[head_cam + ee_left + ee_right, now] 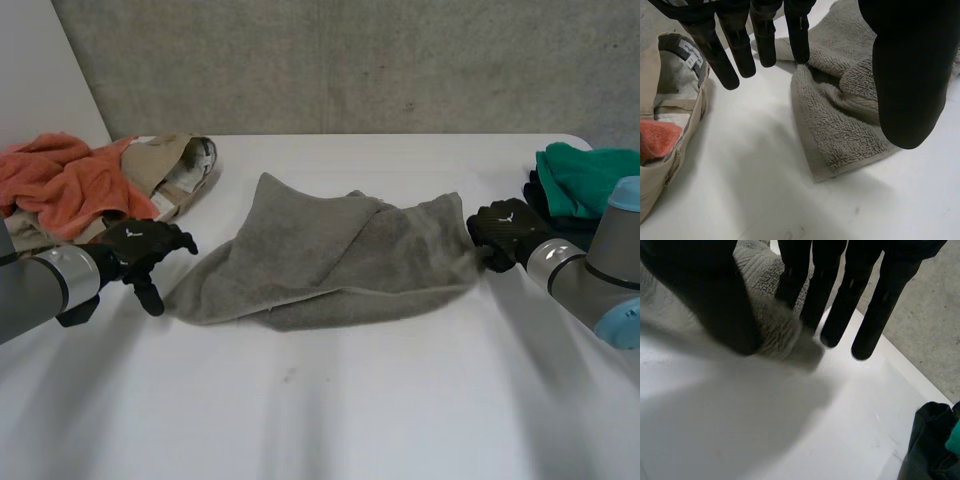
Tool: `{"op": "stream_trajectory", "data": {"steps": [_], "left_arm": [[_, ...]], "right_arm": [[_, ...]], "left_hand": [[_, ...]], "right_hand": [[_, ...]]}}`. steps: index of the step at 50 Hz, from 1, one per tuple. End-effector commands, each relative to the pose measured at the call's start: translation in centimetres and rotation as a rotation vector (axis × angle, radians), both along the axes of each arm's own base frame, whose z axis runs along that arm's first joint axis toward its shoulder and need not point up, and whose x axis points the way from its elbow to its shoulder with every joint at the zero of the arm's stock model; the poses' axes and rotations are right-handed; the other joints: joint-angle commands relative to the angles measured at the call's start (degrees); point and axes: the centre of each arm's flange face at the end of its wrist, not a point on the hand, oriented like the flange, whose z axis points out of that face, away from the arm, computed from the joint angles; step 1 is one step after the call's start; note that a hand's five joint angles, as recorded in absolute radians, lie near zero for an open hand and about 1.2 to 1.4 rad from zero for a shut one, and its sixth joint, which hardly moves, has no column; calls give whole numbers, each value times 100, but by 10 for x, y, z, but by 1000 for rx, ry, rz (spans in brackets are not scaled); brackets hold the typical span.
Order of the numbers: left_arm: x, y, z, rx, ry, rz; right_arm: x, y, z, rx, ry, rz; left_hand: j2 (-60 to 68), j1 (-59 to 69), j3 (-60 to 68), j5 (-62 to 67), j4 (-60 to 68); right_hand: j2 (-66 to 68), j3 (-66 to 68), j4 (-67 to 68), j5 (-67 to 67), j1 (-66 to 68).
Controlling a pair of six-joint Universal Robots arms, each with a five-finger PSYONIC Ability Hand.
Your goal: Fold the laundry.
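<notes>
A lab-like test space: bare white table [330,420] against a plain grey concrete wall [350,60].

Black left hand [140,248] and right hand [508,232], small white emblems, silver wrist bands [75,275], grey arms [610,250], light-blue cap [627,195]

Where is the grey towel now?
In the head view the grey towel lies crumpled on the table, between the hands: the open left hand is beside its left corner, the right hand pinches its right corner.
</notes>
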Motion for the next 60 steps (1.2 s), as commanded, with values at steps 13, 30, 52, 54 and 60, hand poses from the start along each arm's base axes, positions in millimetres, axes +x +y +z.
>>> {"op": "stream_trajectory", "data": {"steps": [13, 30, 52, 54, 60], "left_arm": [[-11, 8, -13, -12, -85, -87], [-51, 11, -33, -25, -123, -200], [-103, 4, -34, -138, -145, -203], [-103, 0, -28, -169, -142, -171], [-95, -3, 10, -253, -116, -66]], "right_arm": [[-38, 32, 81, 15, 50, -86], [-52, 40, 76, 59, 40, -133], [-60, 42, 66, 61, 19, -135], [-61, 42, 67, 58, 21, -136], [-66, 45, 78, 39, 32, -142]], "left_hand": [[928, 833, 909, 1001, 963], [1215, 1121, 1196, 1288, 1251], [5943, 5848, 5923, 6016, 5978], [6041, 5946, 6022, 6114, 6076], [6041, 5946, 6022, 6114, 6076]], "right_hand": [[1669, 1713, 1710, 1804, 1733], [1669, 1713, 1710, 1804, 1733], [1669, 1713, 1710, 1804, 1733], [1669, 1713, 1710, 1804, 1733], [1669, 1713, 1710, 1804, 1733]]}}
